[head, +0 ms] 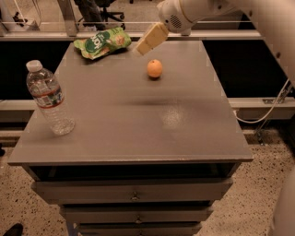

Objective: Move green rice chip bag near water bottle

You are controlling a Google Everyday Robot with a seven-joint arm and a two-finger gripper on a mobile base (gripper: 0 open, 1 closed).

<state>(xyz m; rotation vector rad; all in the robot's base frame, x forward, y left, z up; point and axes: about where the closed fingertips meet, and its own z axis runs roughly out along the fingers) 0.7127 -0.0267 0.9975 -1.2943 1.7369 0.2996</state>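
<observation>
The green rice chip bag (102, 42) lies crinkled at the far left corner of the grey table (124, 110). The water bottle (48, 98) stands upright near the table's left edge, toward the front. My gripper (148, 40) hangs above the far middle of the table, just right of the bag and above-left of the small orange fruit (155, 68). It holds nothing that I can see and does not touch the bag.
The table tops a drawer cabinet (133, 196). A rail and dark shelving run behind it. A white cable (267, 108) hangs at the right. Office chair legs (99, 9) stand on the floor beyond.
</observation>
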